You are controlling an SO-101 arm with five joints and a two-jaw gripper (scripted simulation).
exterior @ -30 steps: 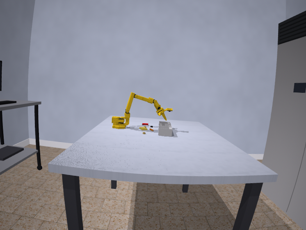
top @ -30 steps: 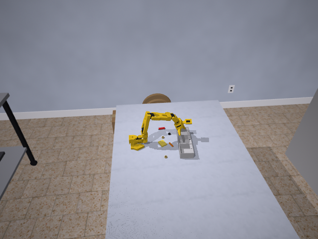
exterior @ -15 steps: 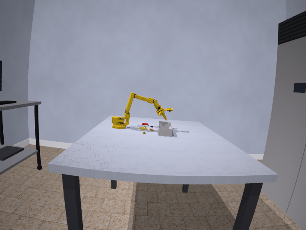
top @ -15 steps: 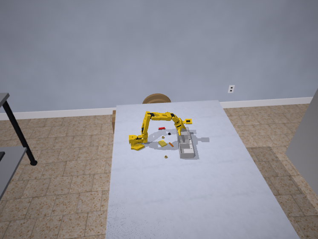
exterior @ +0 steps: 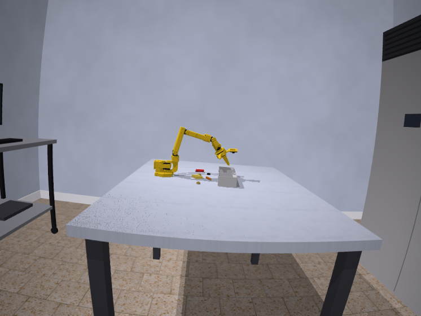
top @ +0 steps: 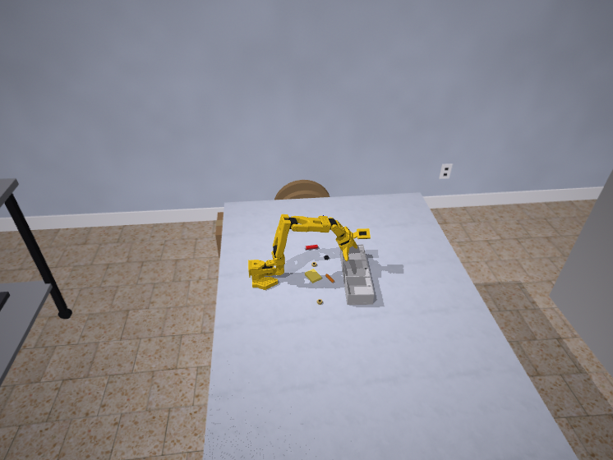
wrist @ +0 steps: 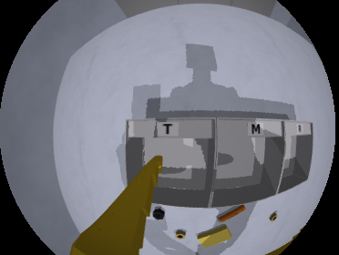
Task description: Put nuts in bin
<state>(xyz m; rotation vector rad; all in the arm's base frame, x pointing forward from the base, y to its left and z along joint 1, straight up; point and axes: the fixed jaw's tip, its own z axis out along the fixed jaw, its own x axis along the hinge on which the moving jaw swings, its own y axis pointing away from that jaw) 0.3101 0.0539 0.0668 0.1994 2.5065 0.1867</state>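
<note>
Arm, one; gripper (top: 352, 247) closed, holding nothing, raised over the far end of the bins (top: 360, 282).
Bins, one grey row on the table (top: 321, 371); T and M labels readable in the wrist view, the third label small but in full view.
Nuts, two visible on the table: one (top: 320, 301) near the bins' near end, one (top: 314, 264) beside the yellow block (top: 312, 275).
Orange peg (top: 329, 278), one.
Red piece (top: 311, 246), one.
Black piece (top: 326, 256), one.
</note>
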